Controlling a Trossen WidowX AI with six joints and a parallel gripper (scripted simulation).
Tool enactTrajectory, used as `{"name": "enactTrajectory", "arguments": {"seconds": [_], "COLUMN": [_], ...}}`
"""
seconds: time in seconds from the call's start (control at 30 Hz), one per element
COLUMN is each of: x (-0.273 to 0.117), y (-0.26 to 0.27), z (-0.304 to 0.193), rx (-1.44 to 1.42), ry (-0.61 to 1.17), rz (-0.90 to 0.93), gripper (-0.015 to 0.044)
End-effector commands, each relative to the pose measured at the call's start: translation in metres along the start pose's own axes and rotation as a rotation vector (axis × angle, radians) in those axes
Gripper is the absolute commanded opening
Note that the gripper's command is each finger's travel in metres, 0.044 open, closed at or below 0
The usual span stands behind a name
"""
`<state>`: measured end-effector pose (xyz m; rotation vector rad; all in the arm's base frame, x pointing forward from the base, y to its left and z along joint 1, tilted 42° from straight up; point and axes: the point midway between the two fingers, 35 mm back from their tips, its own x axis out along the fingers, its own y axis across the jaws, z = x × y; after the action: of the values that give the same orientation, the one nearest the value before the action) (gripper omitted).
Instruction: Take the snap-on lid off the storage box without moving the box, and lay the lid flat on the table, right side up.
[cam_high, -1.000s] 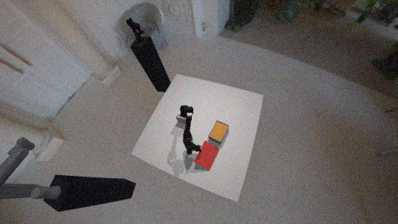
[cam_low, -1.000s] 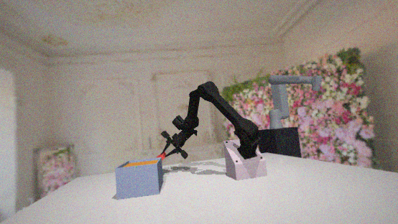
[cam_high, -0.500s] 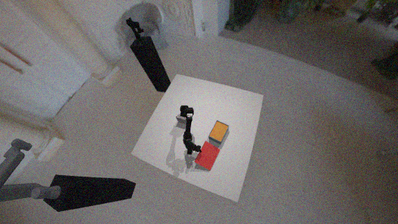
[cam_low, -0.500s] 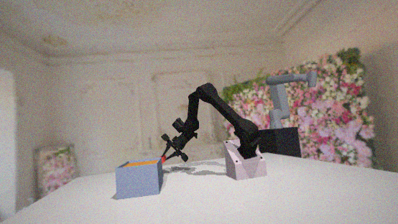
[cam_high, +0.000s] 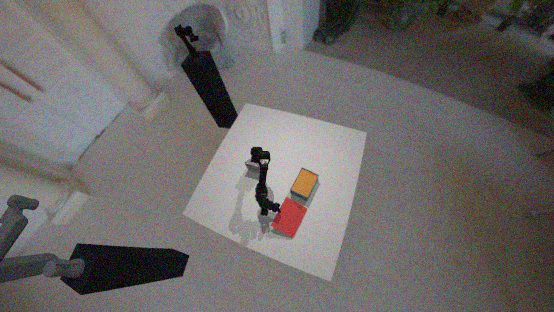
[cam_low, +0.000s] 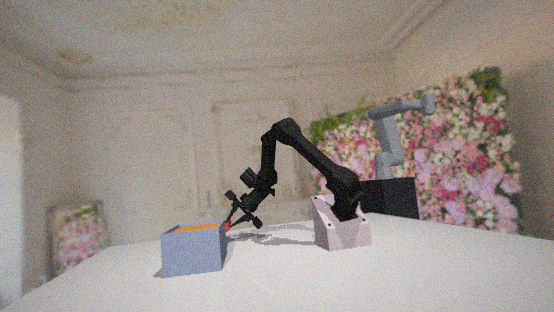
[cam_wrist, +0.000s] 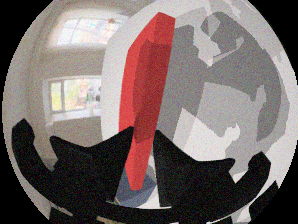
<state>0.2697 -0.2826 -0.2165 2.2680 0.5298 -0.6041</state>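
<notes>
The red lid (cam_high: 289, 218) (cam_low: 228, 226) (cam_wrist: 146, 95) lies between the two fingers of the gripper (cam_high: 278, 209) (cam_low: 228, 223) (cam_wrist: 144, 132), which are closed on it near one edge; the greater part extends outward beyond the fingertips. Seen from the wrist, it passes edge-on between the dark fingers, one on either side. The lid is off the storage box (cam_high: 304, 184) (cam_low: 192, 251) (cam_wrist: 136, 190), and from the top view appears beside it. The box stands upright on the white table (cam_high: 332, 150) (cam_low: 380, 270), open at the top, with orange showing inside. In the exterior view the box hides most of the lid; its clearance above the table cannot be determined.
</notes>
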Motion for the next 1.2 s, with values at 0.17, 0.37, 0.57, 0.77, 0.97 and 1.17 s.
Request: {"name": "enactTrajectory", "arguments": {"seconds": [0.17, 0.37, 0.57, 0.77, 0.97, 1.17], "x": [0.001, 0.001, -0.002, -0.011, -0.021, -0.03], "y": [-0.001, -0.001, -0.006, -0.014, -0.021, -0.029], "z": [0.0, 0.0, -0.001, 0.0, 0.0, 0.0], "rx": [0.009, 0.009, 0.009, 0.009, 0.009, 0.01], "ry": [0.002, 0.002, 0.002, 0.001, 0.001, 0.0], "rz": [-0.016, -0.016, -0.016, -0.017, -0.017, -0.018], "gripper": [0.0079, 0.0236, 0.0354, 0.044, 0.044, 0.044]}}
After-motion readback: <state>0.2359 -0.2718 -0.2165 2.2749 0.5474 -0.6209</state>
